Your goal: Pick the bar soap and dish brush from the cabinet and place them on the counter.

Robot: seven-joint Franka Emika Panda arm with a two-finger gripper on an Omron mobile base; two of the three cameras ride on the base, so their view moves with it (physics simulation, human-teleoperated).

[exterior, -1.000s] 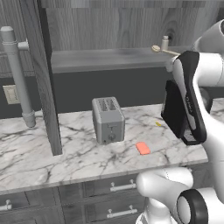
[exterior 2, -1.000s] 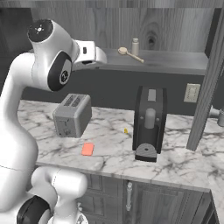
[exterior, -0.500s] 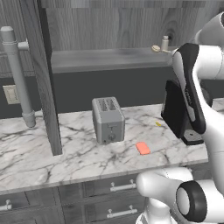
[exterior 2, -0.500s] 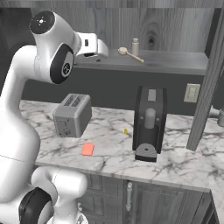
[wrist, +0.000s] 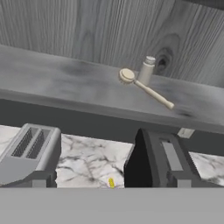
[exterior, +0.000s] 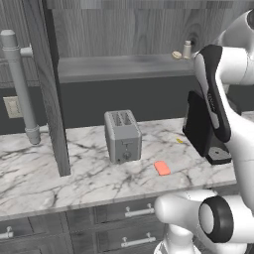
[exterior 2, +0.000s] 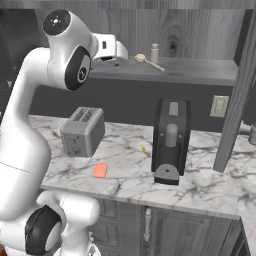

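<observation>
Two broad surfaces stack here: the cabinet above, its grey shelf running wide and mostly bare, and the counter below, white marble with open room along its near edge. One cabinet door hangs open at the left of the left base view, its edge reaching down almost to the marble, with its long grey handle on it. Another door edge stands at the far right of the right base view.

On the counter a black coffee machine stands upright under the shelf, and a grey toaster sits well to its left, with free marble between them. The bar soap lies flat on the counter, near the front edge, just in front of the toaster and apart from it. A tiny yellow speck lies by the coffee machine.

Up on the shelf the dish brush lies flat, its round head just beside a small beige bottle, handle running away to the right.

The gripper hovers at the shelf's near edge, left of the brush and apart from it, jaws spread wide with nothing between them.
</observation>
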